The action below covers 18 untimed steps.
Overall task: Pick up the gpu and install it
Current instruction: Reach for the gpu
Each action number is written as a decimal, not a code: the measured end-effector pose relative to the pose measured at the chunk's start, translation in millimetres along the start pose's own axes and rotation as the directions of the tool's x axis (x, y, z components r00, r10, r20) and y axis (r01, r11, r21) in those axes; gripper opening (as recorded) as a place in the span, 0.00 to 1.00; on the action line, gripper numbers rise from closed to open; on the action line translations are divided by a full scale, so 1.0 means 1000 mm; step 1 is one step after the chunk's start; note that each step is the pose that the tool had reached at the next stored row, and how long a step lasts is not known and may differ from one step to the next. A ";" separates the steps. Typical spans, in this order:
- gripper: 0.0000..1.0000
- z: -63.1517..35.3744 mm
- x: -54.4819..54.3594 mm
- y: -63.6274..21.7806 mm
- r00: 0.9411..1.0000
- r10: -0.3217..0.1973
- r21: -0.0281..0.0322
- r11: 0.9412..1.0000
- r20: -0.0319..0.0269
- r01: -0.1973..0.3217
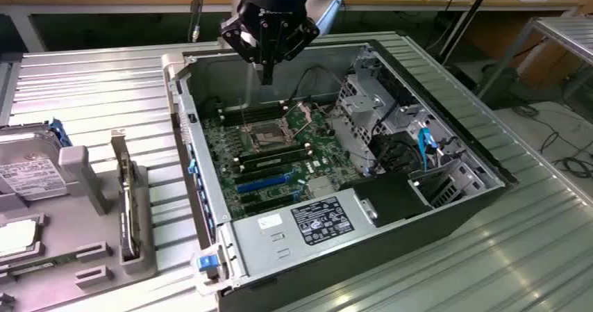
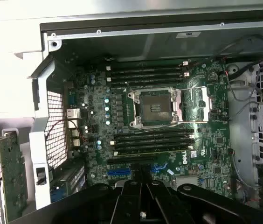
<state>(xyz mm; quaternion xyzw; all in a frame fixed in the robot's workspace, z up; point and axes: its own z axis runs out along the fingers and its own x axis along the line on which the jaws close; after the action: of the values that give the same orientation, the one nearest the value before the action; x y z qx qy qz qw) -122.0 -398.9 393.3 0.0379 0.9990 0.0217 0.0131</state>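
The gpu (image 1: 125, 204) stands on its long edge in a grey holder (image 1: 102, 256) on the table, at the exterior view's left of the open computer case (image 1: 199, 187). In the wrist view the gpu (image 2: 12, 179) shows as a green board with a metal bracket, outside the case wall. My gripper (image 1: 266, 72) hangs above the far end of the case, over the motherboard (image 1: 278, 156), far from the gpu. Its black fingers (image 2: 143, 205) are shut together with nothing between them. Blue expansion slots (image 1: 264, 182) lie free on the board.
A silver hard drive (image 1: 32, 173) and a green memory stick (image 1: 46, 263) rest in the holder beside the gpu. Inside the case are the CPU socket (image 2: 152, 107), the power supply (image 1: 315, 222) and a drive cage (image 1: 371, 103). Ribbed metal tabletop (image 1: 102, 96) surrounds the case.
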 end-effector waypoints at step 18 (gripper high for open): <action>0.11 -0.0004 0.014 -0.0010 1.000 0.000 0.000 1.000 0.000 0.000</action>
<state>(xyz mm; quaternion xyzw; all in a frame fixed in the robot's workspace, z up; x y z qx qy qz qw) -135.6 -398.9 393.3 0.0379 0.9990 0.0217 0.0130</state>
